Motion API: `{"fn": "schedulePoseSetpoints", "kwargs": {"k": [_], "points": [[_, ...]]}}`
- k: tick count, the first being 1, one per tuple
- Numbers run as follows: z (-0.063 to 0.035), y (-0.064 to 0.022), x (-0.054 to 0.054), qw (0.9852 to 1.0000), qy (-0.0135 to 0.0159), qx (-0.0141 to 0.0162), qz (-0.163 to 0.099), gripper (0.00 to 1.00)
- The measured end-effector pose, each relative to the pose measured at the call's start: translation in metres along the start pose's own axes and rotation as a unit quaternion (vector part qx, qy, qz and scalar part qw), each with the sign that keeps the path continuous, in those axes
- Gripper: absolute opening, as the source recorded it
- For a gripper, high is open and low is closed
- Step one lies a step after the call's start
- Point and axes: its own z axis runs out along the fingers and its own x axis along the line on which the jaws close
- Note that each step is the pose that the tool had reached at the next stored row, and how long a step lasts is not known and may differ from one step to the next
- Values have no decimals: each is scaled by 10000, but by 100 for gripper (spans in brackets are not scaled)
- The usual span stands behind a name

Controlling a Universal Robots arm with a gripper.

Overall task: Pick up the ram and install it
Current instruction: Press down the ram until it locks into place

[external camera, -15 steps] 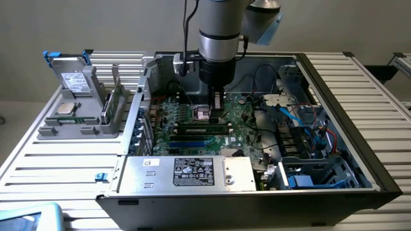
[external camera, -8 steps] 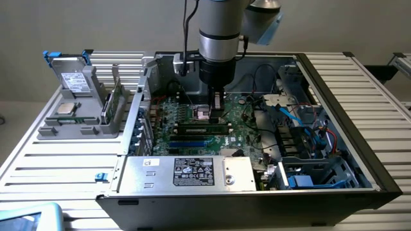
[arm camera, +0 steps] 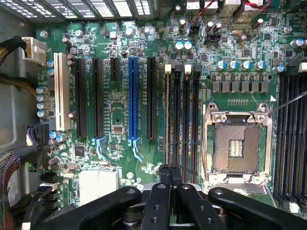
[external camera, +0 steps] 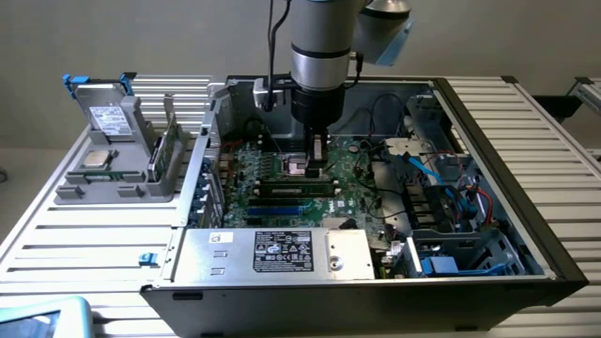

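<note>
The ram [external camera: 298, 188] stands upright along a slot on the motherboard [external camera: 281, 204] inside the open PC case [external camera: 488, 211], w/ the gripper [external camera: 317, 163] directly above it, fingertips down near the stick's top edge. In the wrist view the gripper [arm camera: 170, 175] fingers [arm camera: 165, 191] are pressed together, nothing between them, poised over the memory slots [arm camera: 181, 115] just beside the empty processor socket [arm camera: 237, 143]. By my read the stick is already in its slot & the pickup is done; whether it's fully seated & latched can't be told from here. At the exterior view's left, outside the case, a grey parts tray [external camera: 112, 176] holds a processor chip [external camera: 98, 158] & a green card [external camera: 160, 158] stood on edge.
</note>
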Motion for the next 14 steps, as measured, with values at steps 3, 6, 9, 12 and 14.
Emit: {"fn": "schedulePoseSetpoints", "kwargs": {"k": [3, 6, 9, 12, 14], "points": [[3, -22, -2, 10000, 16, 0, -1, 11], [17, -94, -10, 10000, 72, 0, 0, 11], [30, -118, -23, 9999, 110, 1, -1, 11], [31, -144, -26, 9999, 113, 1, -1, 11], [35, -144, -27, 9999, 113, 1, 0, 11]]}}
